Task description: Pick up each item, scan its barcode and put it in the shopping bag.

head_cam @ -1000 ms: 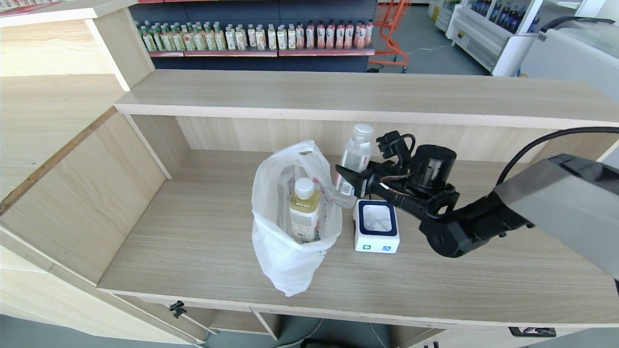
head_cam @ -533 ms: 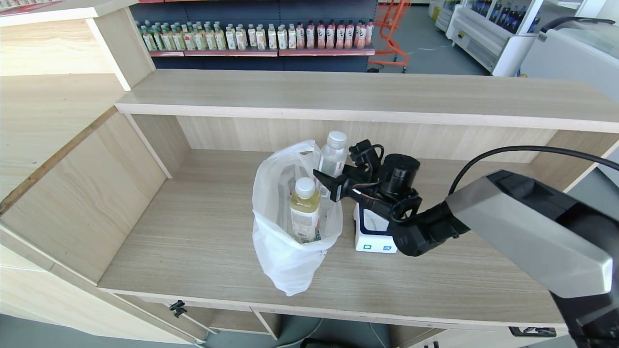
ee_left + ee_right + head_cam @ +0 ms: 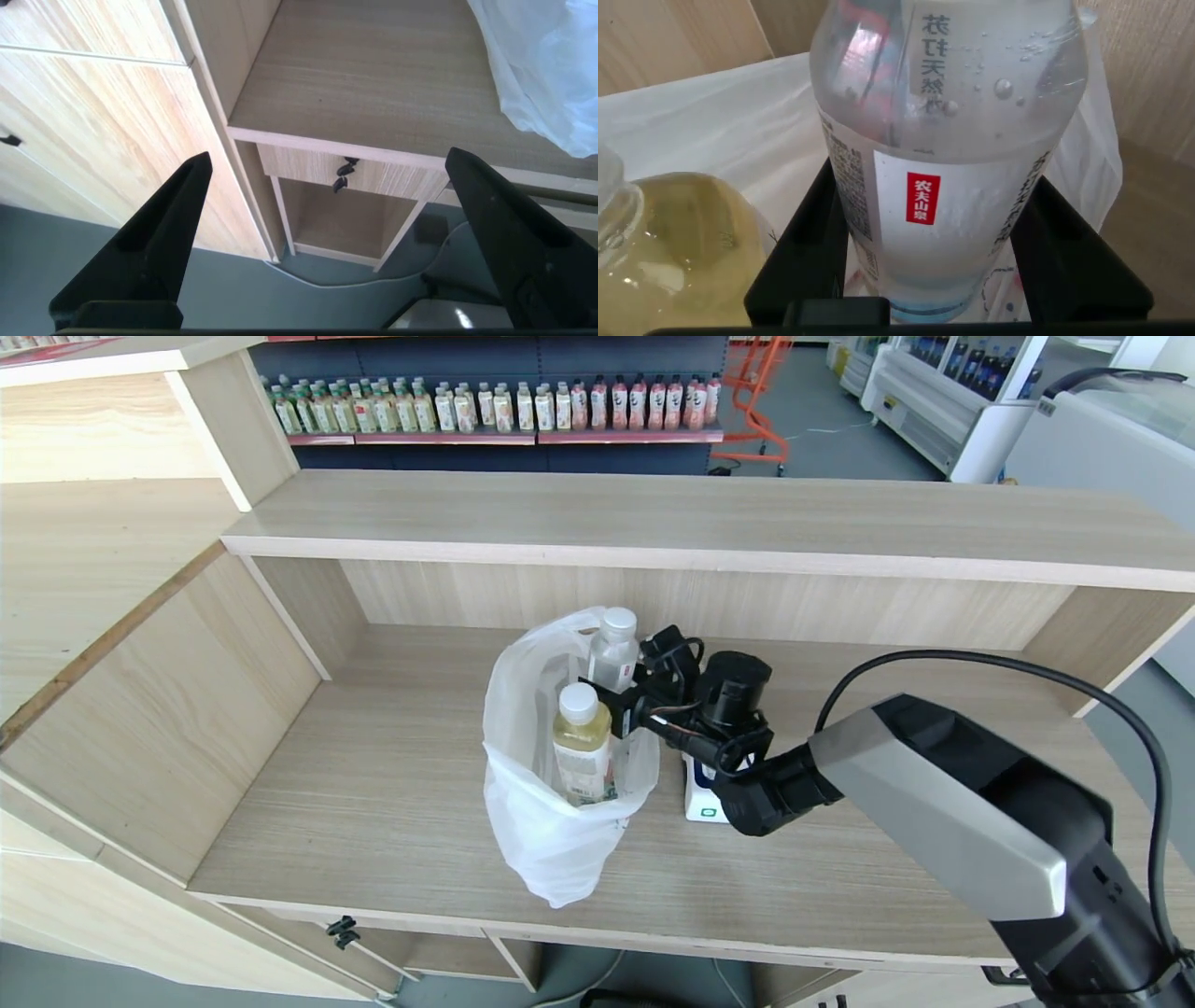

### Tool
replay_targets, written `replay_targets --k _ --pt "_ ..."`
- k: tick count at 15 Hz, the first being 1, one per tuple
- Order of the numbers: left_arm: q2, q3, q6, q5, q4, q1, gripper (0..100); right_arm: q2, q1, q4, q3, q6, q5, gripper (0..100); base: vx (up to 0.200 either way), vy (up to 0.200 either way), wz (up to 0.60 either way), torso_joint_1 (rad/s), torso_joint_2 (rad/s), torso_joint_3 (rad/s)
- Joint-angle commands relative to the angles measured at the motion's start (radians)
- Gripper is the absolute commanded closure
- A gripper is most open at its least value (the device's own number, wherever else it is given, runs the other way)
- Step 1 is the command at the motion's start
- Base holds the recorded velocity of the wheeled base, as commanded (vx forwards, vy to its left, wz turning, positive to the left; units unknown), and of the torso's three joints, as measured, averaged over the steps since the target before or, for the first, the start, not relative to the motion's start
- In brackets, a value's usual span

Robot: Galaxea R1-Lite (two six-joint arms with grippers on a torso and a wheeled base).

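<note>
A white plastic shopping bag [image 3: 551,821] stands open on the wooden counter [image 3: 373,803]. Inside it stands a bottle of yellow drink [image 3: 581,745] with a white cap; its shoulder also shows in the right wrist view [image 3: 663,252]. My right gripper [image 3: 621,695] is shut on a clear water bottle [image 3: 611,653], holding it upright over the bag's far rim. In the right wrist view the clear water bottle [image 3: 948,159] sits between the black fingers [image 3: 799,252], white bag [image 3: 719,121] behind it. My left gripper [image 3: 327,252] hangs open off the counter's front left corner.
A white barcode scanner [image 3: 702,798] sits on the counter right of the bag, mostly under my right arm. The counter's back wall and upper shelf [image 3: 709,523] rise behind. A drawer handle [image 3: 344,175] shows under the counter edge.
My right gripper has carried the clear water bottle leftward from above the scanner to the bag's mouth and lowered it. The bag stayed in place; the yellow bottle shifted slightly left.
</note>
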Motion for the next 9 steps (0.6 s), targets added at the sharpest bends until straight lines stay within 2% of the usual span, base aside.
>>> replay_targets --k 1,6,7,9 --pt "0.001 0.0 0.0 0.002 0.0 0.0 0 0.03 0.001 -0.001 -0.017 -0.003 0.004 100 0.0 0.0 0.0 0.0 0.0 0.0" --pt "0.0 0.0 0.0 0.002 0.0 0.0 0 0.04 -0.001 0.001 -0.026 -0.02 0.006 100 0.0 0.0 0.0 0.0 0.0 0.0" --pt "0.001 0.0 0.0 0.0 0.0 0.0 0 0.039 -0.002 0.001 -0.025 -0.023 0.006 0 0.0 0.0 0.0 0.0 0.0 0.0" --pt "0.001 0.0 0.0 0.0 0.0 0.0 0 0.03 -0.004 0.002 -0.023 -0.022 0.009 0 0.0 0.0 0.0 0.0 0.0 0.0"
